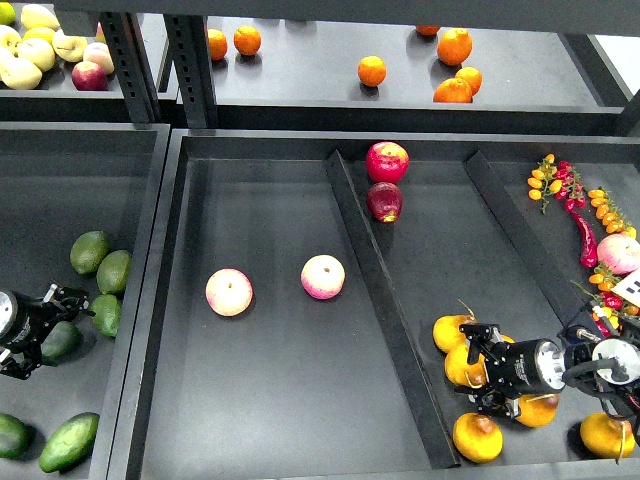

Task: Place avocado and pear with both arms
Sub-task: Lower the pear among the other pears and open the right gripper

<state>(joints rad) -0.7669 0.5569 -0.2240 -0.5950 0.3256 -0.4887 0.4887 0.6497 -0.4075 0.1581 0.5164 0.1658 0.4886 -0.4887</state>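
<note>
A wide dark grey tray fills the middle of the head view, split by raised dividers into a big left bay, a middle bay and a narrow right bay. To its left sits a second dark bin, and across the far side runs a shelf behind two perforated uprights.

In the big left bay lie two pale pink apples, well apart from each other. In the far end of the middle bay a red apple sits just beyond a darker red fruit, the two nearly touching.

The pears are clustered in the near part of the middle bay, yellow-orange with brown blotches. The right gripper lies low among them, pointing left, its black fingers right against the pears; whether they are apart or pinched on one, I cannot tell.

The avocados lie in the left bin: three close together towards the middle, another partly hidden under the arm, and two more at the near edge. The left gripper points right, its tip just beside the green fruit; its fingers are dark and small, spread wide open and holding nothing.

In the narrow right bay are a pink apple, a red chilli and strings of small orange and red cherry tomatoes. On the far shelf, oranges are scattered to the right, and yellow and pink apples are heaped at far left.
</note>
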